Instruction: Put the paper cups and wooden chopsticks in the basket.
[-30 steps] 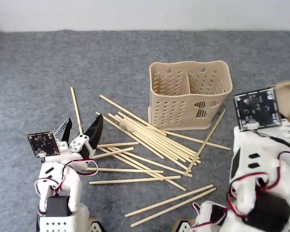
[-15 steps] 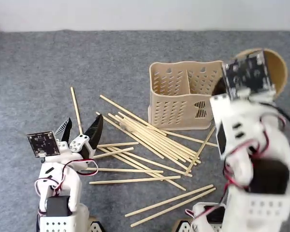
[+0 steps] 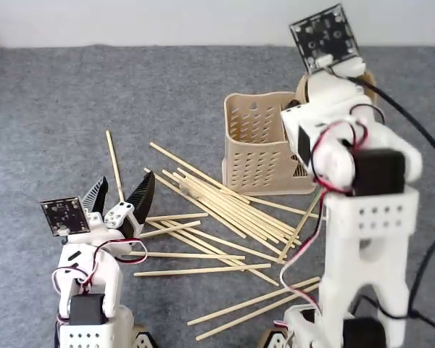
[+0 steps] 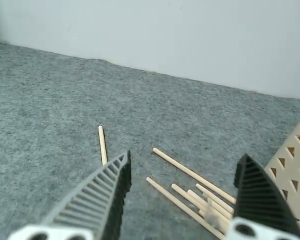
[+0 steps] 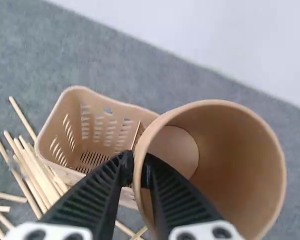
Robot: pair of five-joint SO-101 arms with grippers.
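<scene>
The left gripper [image 3: 125, 181] is held spread and empty. All chopsticks [image 3: 217, 210] are seen loose beside the basket [image 3: 257, 145], which appears empty. 1 cup [image 5: 225, 165] is pinched by its rim in the right gripper [image 5: 135, 165], over or behind the basket. The basket's right half is hidden by the arm.

The right arm [image 3: 348, 167] has moved inward from near the right edge of the table and now stands tall, stretched toward the far edge. With it, the paper cup [image 5: 215, 165], pinched at its rim by the right gripper [image 5: 137, 167], has travelled from the right edge of the table inward, and it is now above the right side of the basket [image 3: 254, 141]. In the high view, the arm now covers the right half of the basket.
</scene>
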